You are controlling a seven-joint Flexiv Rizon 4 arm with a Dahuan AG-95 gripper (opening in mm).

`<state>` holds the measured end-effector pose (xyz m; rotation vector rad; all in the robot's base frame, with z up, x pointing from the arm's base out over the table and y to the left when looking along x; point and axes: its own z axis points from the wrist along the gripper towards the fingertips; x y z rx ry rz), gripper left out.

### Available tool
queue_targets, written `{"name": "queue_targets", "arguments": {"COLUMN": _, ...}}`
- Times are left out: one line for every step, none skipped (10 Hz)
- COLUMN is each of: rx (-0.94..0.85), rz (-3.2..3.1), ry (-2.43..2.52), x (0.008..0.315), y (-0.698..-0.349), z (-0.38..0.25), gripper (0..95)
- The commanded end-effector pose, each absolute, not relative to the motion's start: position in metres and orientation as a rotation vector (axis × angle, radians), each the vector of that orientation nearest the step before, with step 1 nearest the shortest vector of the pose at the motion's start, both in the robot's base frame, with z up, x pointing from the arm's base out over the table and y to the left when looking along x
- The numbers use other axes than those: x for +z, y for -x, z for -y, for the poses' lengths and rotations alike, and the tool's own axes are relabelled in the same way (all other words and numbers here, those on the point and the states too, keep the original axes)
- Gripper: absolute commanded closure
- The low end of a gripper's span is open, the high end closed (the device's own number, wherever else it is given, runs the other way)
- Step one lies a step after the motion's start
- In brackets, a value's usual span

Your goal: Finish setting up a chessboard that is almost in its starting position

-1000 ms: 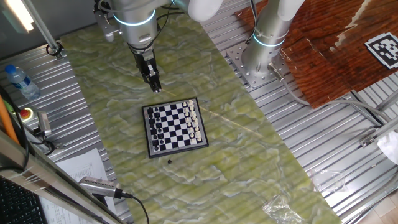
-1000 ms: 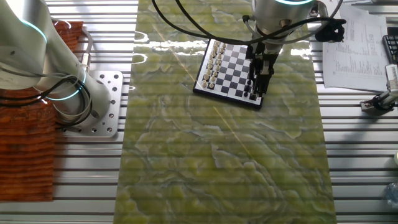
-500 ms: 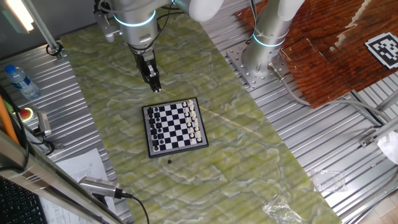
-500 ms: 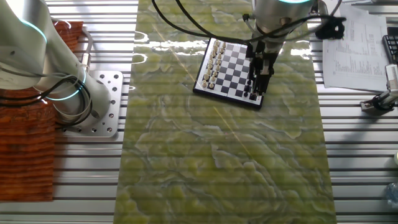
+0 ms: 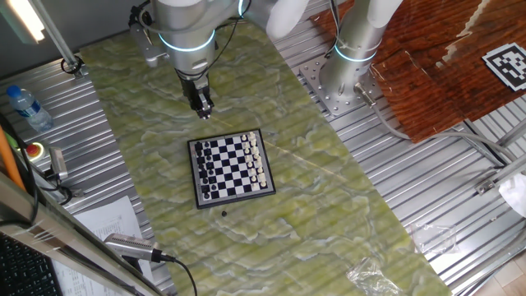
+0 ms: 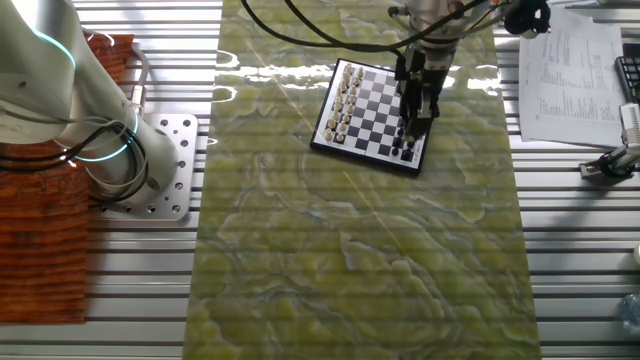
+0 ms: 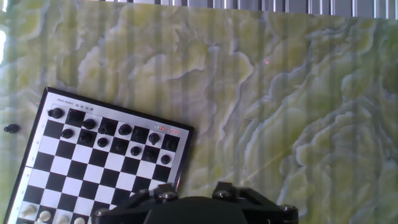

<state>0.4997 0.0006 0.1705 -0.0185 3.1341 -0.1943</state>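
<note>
I am watching the claw [image 5: 202,110] hovering above the counter [image 5: 329,205] beside the chessboard [image 5: 231,167]; I cannot tell its grip state. One stray black piece [image 5: 223,213] is lying just off the board.

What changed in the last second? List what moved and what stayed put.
Only the arm moved: the gripper shifted slightly away from the chessboard and appears a little higher, its wrist turned a little. It took hold of nothing. The chessboard, its pieces and the stray black piece on the green mat beside the board stayed where they were.
</note>
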Motion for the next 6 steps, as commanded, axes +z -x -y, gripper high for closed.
{"name": "queue_targets", "arguments": {"rx": -0.192, "rz": -3.134, "ry": 0.021, "x": 0.1706, "y": -0.4994, "z": -0.0009, "gripper": 95.0}}
{"name": "queue_targets", "arguments": {"rx": -0.192, "rz": -3.134, "ry": 0.022, "x": 0.1706, "y": -0.4994, "z": -0.001, "gripper": 95.0}}
{"name": "queue_targets", "arguments": {"rx": -0.192, "rz": -3.134, "ry": 0.022, "x": 0.1705, "y": -0.4995, "z": -0.0011, "gripper": 95.0}}
{"name": "queue_targets", "arguments": {"rx": -0.192, "rz": -3.135, "ry": 0.018, "x": 0.1704, "y": -0.4995, "z": -0.0011, "gripper": 95.0}}
{"name": "queue_targets", "arguments": {"rx": -0.19, "rz": -3.135, "ry": 0.014, "x": 0.1704, "y": -0.4995, "z": -0.0012, "gripper": 95.0}}
{"name": "queue_targets", "arguments": {"rx": -0.187, "rz": -3.135, "ry": 0.019, "x": 0.1697, "y": -0.5002, "z": -0.0024, "gripper": 95.0}}
